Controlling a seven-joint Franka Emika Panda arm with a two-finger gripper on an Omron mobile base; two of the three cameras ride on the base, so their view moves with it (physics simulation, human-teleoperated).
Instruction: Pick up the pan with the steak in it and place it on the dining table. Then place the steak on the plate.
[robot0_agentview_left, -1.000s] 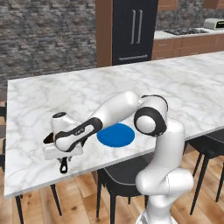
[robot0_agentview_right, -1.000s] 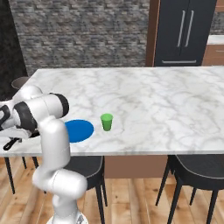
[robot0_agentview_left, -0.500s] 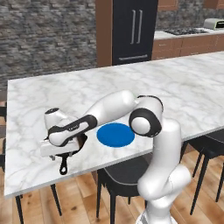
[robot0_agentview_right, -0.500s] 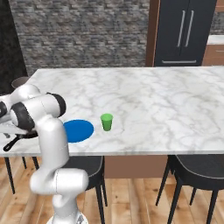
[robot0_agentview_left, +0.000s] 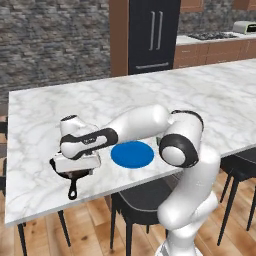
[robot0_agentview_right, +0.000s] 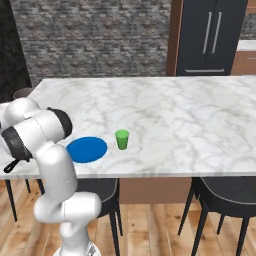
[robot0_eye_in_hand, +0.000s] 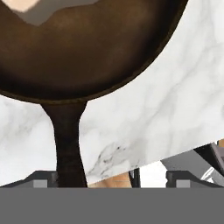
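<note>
Right now the cast-iron pan is sitting on the marble tabletop near its front-left edge, its bowl mostly hiding beneath the white hand so that little but the rim and the looped handle is poking out toward the edge in the left base view. Seen from the hand view, the end effector is standing released with its finger tips spread either side of the handle, and the steak is showing as a pale sliver cut off at the top edge. Beside the pan the blue plate is lying flat, and the green cup is standing just past it in the right base view.
</note>
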